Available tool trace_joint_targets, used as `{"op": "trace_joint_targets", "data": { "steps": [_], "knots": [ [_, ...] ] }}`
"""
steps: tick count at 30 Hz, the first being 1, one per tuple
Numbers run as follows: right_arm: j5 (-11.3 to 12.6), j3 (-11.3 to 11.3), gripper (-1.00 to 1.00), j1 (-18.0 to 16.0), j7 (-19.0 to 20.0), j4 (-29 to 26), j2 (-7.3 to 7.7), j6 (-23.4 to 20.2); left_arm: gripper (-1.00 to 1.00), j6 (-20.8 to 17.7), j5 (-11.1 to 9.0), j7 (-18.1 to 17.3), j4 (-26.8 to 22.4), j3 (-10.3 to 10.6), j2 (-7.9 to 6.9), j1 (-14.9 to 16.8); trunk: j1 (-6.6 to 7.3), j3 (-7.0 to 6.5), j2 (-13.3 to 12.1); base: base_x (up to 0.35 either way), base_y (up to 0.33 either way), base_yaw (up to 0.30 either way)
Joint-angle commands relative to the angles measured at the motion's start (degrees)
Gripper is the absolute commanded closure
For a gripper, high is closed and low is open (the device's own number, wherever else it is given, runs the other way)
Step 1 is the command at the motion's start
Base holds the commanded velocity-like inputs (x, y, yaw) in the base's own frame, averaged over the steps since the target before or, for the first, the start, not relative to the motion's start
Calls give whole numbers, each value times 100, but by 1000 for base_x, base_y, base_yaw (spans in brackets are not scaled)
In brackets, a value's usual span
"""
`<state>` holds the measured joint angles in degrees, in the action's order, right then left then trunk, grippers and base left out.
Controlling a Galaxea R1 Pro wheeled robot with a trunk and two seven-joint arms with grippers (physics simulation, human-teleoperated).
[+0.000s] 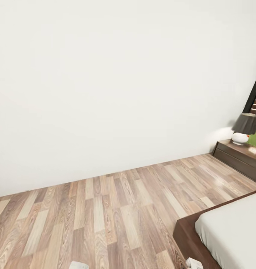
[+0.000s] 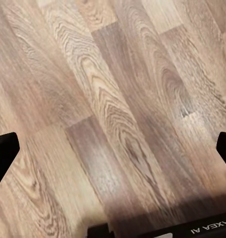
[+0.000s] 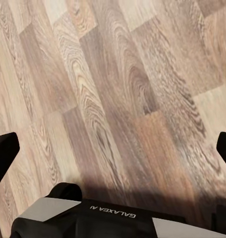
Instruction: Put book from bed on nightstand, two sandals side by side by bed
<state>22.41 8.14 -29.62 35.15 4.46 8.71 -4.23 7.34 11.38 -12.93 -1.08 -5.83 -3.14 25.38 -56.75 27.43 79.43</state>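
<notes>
Head view: I see a blank white wall (image 1: 105, 74) over wood-plank floor (image 1: 105, 209), a corner of the bed (image 1: 232, 231) at lower right, and beyond it a dark nightstand (image 1: 236, 157) carrying a lamp (image 1: 244, 129) beside a window edge (image 1: 255, 89). Left wrist: the left gripper (image 2: 113, 148) hangs over bare planks, fingers spread wide with nothing between them. Right wrist: the right gripper (image 3: 113, 148) reads the same, wide apart and empty above the floor.
</notes>
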Motion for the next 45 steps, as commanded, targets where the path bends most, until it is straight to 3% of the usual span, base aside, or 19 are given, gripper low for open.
{"op": "trace_joint_targets", "data": {
  "steps": [1, 45],
  "knots": [
    [62, 41, -100, -9, 27, 14, -1, -25, -100, 21, 58, -16, 3, -49, -2, 2, 0, 6, 3, 0, 0, -283],
    [62, 43, -100, -9, 27, 13, -1, -25, -100, 22, 58, -16, 3, -50, 6, 2, 0, -67, 3, 0, 0, -283]
  ]
}}
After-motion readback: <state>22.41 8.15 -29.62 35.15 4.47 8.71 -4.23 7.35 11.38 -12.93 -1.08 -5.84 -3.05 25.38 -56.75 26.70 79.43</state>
